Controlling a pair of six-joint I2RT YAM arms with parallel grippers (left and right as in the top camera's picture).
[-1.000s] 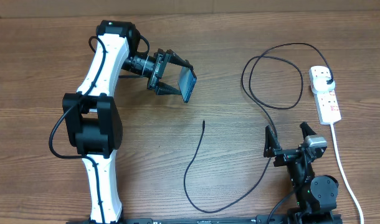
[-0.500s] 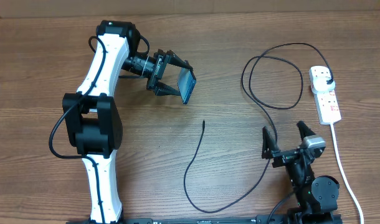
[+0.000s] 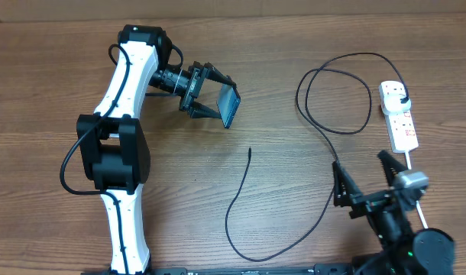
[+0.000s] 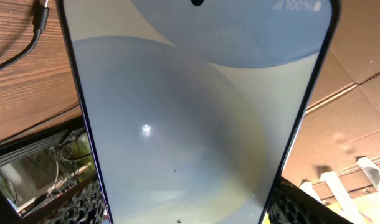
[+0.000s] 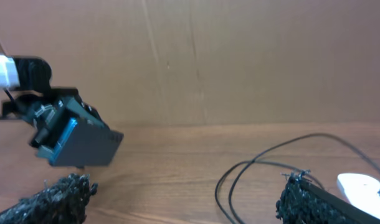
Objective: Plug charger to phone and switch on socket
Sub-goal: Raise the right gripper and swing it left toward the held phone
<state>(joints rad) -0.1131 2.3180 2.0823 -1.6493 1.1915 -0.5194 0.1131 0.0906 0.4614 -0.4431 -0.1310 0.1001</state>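
Phone (image 3: 230,105) is held clamped in left jaws; right jaws, spread empty, should be lowered squarely over charger tip (image 3: 250,151), well to their left.

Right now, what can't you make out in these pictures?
- Slim blue-screened smartphone: charging port, left wrist view, cut off by the bottom edge.
- White oblong power strip: switch positions, overhead, too small; right wrist view crops it.
- Thin black charger cable: connector type, overhead, too small.
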